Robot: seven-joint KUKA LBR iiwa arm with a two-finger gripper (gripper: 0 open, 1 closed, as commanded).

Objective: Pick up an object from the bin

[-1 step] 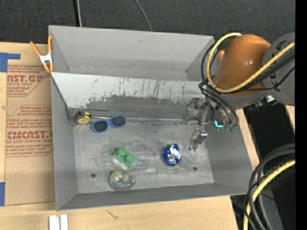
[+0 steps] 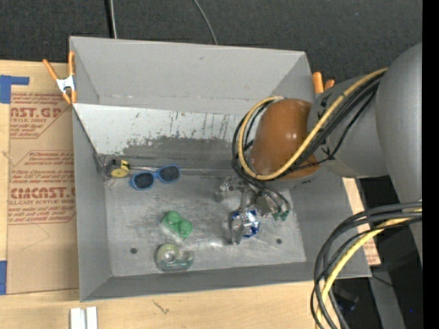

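- One arm [image 2: 391, 129] enters from 3 o'clock, carrying an orange cover [image 2: 281, 139] at the wrist with looped cables [image 2: 241, 139] round it.
- Bin [image 2: 199, 67]: grey metal, sloped walls, scuffed floor; contents are few and lie loose rather than heaped.
- Gripper [image 2: 243, 219] is low over the floor at roughly 4 o'clock of the floor's centre, directly beneath the orange cover.
- Blue-and-white object [image 2: 247, 225]: small and crumpled-looking, lying at the gripper's tip on the floor at 4 o'clock. It appears to touch the gripper, though the view is too cluttered here to confirm contact.
- Claw state: cannot tell whether it is spread, pressed together or pinching the object; the metal parts overlap it.
- Small green bit [image 2: 282, 215] lies just at 3 o'clock of the gripper, near the right wall.
- Blue sunglasses [image 2: 155, 177] lie at 10 o'clock, against the foot of the back wall, well apart from the gripper.
- Yellow piece [image 2: 120, 172] sits just at 9 o'clock of the sunglasses, in the back-left corner.
- Green object [image 2: 177, 225], lumpy, lies at 8 o'clock of the floor's centre.
- Clear round object [image 2: 171, 256] rests at 7 o'clock, near the front wall, just at 6 o'clock of the green object.
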